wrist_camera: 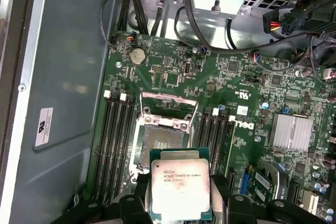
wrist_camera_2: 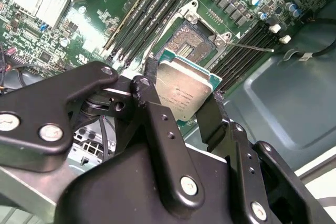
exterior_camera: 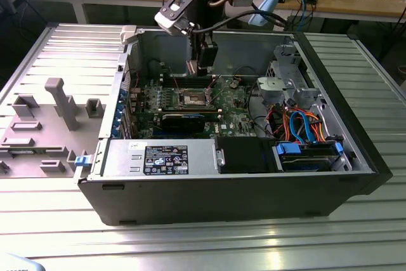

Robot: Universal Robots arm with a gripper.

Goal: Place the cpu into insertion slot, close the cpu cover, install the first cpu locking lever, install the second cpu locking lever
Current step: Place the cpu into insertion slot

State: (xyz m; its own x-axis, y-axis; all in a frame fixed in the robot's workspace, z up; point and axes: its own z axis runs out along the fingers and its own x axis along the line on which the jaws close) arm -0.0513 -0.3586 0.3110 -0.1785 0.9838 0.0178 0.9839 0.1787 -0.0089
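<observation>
- Black end effector [wrist_camera_2: 177, 94] clamps the small square silver-grey cpu [wrist_camera_2: 185, 92] by opposite edges.
- The cpu hangs above the uncovered brownish-pinned square insertion slot [wrist_camera: 163, 141], whose thin silver cpu cover [wrist_camera: 168, 96] stands raised.
- Green motherboard [wrist_camera: 231, 77] lies inside an open dark grey computer case [exterior_camera: 190, 188].

Exterior view high over case [exterior_camera: 228, 190]; both wrist views close on mobo [wrist_camera: 229, 77] [wrist_camera_2: 48, 43]

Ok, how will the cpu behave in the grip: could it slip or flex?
Probably stiff: the cpu is a flat, metal-topped plate. Likely light, yet its thin edges could slip, as the gripper clamps just two sides. It hangs above the insertion slot, so a drop might damage either.
</observation>
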